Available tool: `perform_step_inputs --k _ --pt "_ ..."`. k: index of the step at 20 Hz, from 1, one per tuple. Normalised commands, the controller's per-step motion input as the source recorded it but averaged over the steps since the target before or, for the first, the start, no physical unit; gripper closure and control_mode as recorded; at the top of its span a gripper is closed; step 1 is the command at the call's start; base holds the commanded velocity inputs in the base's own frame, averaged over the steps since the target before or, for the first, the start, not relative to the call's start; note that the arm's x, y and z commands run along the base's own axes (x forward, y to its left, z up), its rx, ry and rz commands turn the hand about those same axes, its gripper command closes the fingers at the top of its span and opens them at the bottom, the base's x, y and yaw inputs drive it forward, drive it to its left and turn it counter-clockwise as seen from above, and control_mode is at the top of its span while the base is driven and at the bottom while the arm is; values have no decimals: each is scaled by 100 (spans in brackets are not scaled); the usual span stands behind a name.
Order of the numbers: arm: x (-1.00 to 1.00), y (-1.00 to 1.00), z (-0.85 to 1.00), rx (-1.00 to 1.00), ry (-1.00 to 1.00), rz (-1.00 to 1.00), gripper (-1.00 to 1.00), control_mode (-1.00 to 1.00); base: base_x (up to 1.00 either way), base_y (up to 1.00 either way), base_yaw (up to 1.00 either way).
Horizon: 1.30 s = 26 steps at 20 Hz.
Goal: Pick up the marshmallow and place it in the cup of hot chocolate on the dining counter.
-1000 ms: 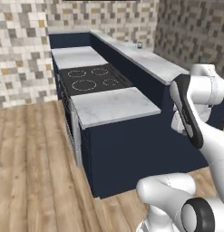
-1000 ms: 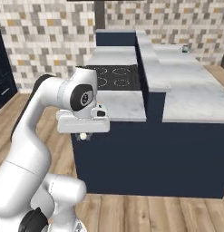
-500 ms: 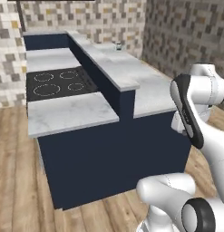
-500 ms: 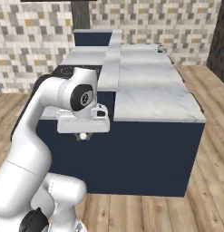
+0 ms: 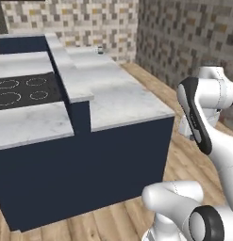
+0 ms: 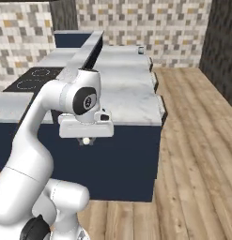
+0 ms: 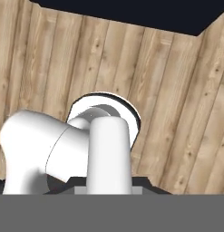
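Fingers pinched on the marshmallow, a whitish lump under my gripper, held off the near end of the dining counter. Cup of hot chocolate sits far down it. Carry level, grip firm; close in before lowering.

The dining counter lies bare and open along its length up to the cup of hot chocolate at its far end, with the raised back ledge walling its stove side and wood floor free alongside.
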Motion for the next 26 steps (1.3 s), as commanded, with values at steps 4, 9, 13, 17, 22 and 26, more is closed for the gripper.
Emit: perform_step_inputs --k 4,9,13,17,22,26 --pt "0 0 0 0 0 0 100 100 17 -100 0" --pt "0 0 0 0 0 0 100 100 22 -100 0" --pt "0 0 0 0 0 0 100 100 23 -100 0" --pt "0 0 0 0 0 0 100 100 83 -100 1" --pt "0 0 0 0 0 0 100 100 100 -100 9" --pt "0 0 0 0 0 0 100 100 100 -100 9"
